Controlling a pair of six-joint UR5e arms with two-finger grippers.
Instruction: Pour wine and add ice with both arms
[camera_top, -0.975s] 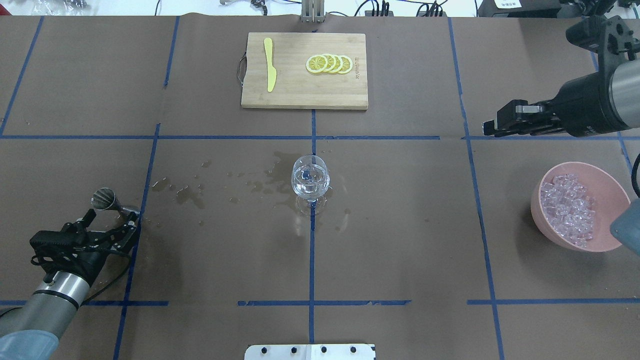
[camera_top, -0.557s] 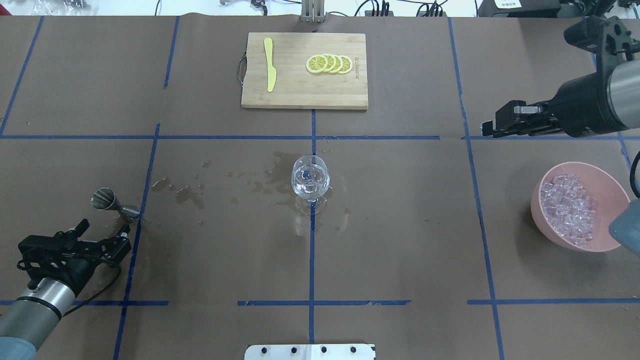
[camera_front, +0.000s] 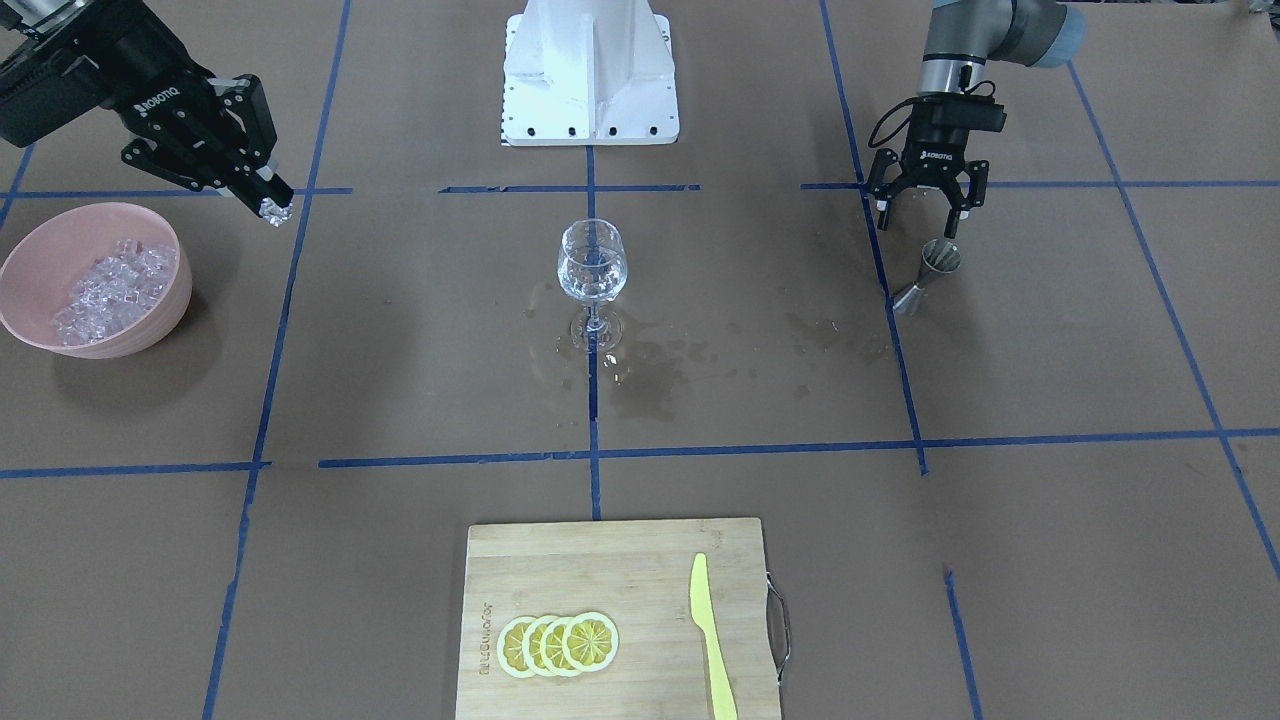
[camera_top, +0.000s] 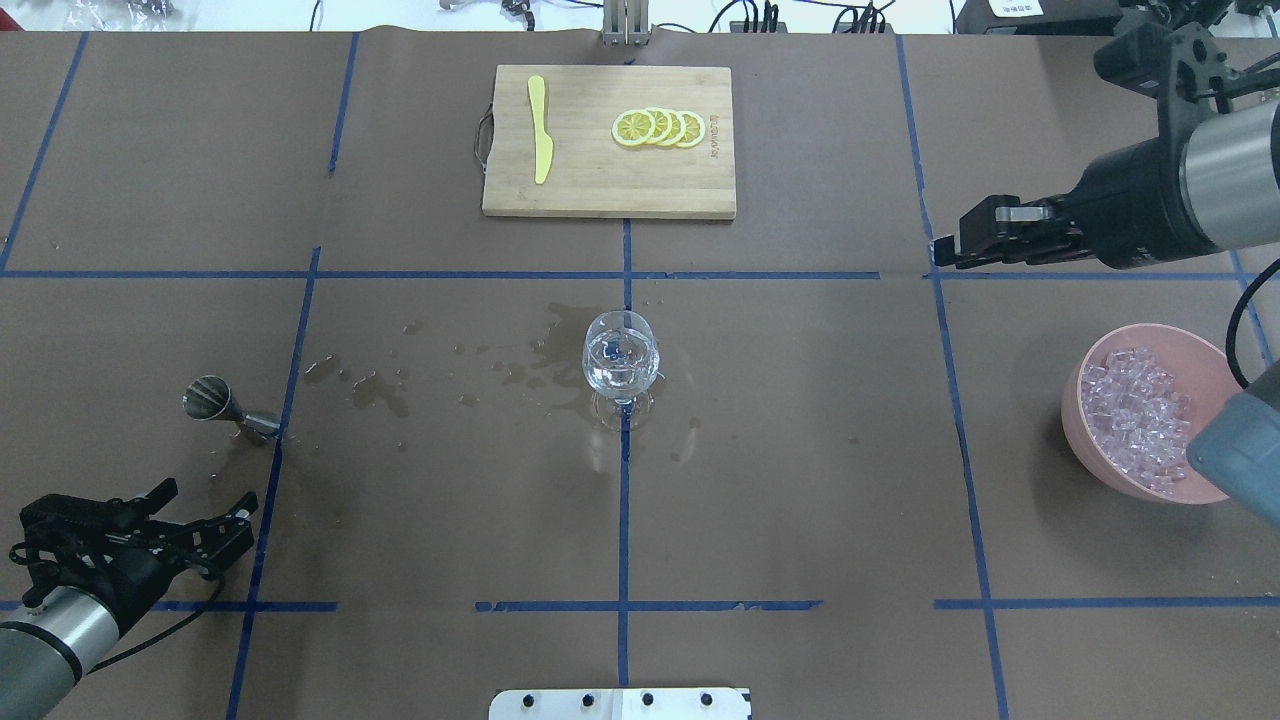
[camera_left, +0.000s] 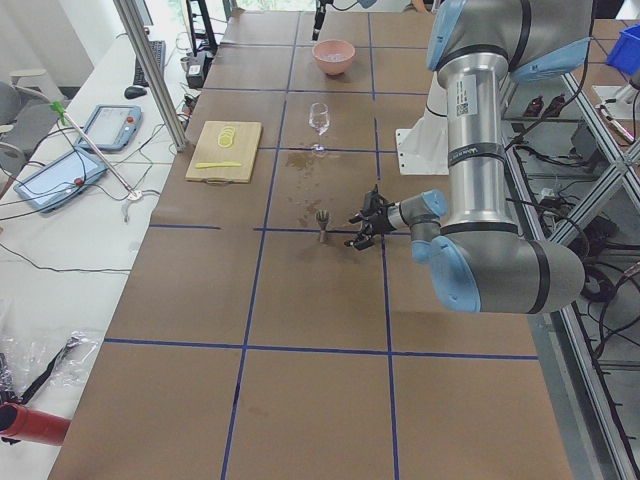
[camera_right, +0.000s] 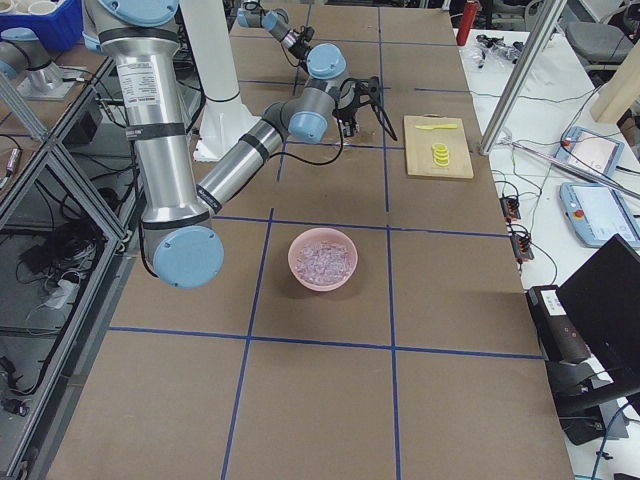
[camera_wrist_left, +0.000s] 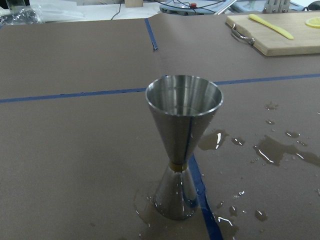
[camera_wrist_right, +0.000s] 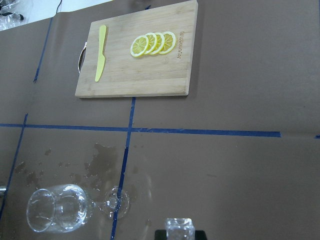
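Brown paper crossed with blue tape covers your table (camera_top: 800, 480). Closest to the robot, the left gripper (camera_top: 208, 497) sits low with its fingers spread wide and nothing between them. Just past it the steel jigger (camera_top: 228, 408) stands upright on a tape line, clear of those fingers, its foot in a small puddle. Wet patches (camera_top: 385, 395) trail across the paper towards the middle, and there's your stemmed glass (camera_top: 621, 365), upright on the centre line, with the wine (camera_top: 618, 378) sitting clear in its bowl. Over on the right, the pink bowl (camera_top: 1090, 445) holds the heap of ice (camera_top: 1135, 420). Beyond it the right gripper (camera_top: 942, 257) hangs above the table, fingers pinched on a single ice lump (camera_wrist_right: 180, 227). You can see it glinting at the tips, well apart from the glass. Farthest out, the wooden cutting board (camera_top: 600, 190) carries four lemon slices (camera_top: 660, 128) and a yellow knife (camera_top: 540, 130).
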